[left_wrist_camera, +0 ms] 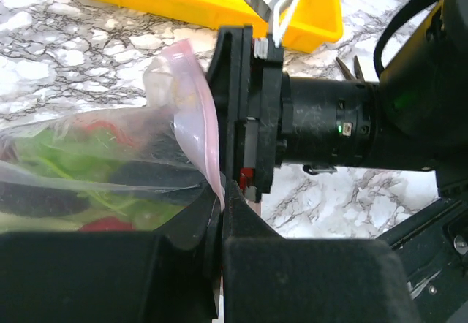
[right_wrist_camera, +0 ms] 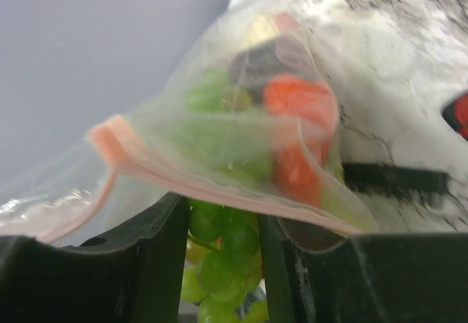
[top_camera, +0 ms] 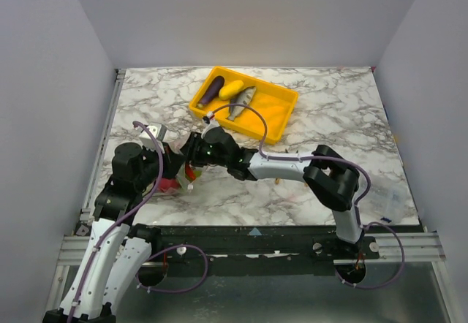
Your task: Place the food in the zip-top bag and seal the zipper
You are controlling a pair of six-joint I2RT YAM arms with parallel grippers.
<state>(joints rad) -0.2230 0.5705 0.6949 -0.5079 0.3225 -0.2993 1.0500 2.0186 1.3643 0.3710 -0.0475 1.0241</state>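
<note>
The clear, pinkish zip-top bag (top_camera: 170, 185) lies at the near left between both grippers. My left gripper (left_wrist_camera: 221, 191) is shut on its pink zipper (left_wrist_camera: 201, 126) edge. Green lettuce and red food show through the bag (left_wrist_camera: 88, 162). My right gripper (right_wrist_camera: 221, 217) is open, its fingers apart just under the zipper (right_wrist_camera: 183, 173). A green bunch (right_wrist_camera: 223, 257) fills the gap between them. A red tomato (right_wrist_camera: 300, 100) and a dark piece (right_wrist_camera: 263, 60) sit inside the bag. An eggplant (top_camera: 210, 90), a squash (top_camera: 231, 88) and a fish (top_camera: 241, 102) lie in the yellow tray (top_camera: 281, 115).
The right arm's black wrist (left_wrist_camera: 329, 126) stands right against the left gripper (top_camera: 175, 168). A faint flat clear pouch (top_camera: 391, 199) lies at the table's right edge. Grey walls close in the marble table (top_camera: 329, 96) on three sides.
</note>
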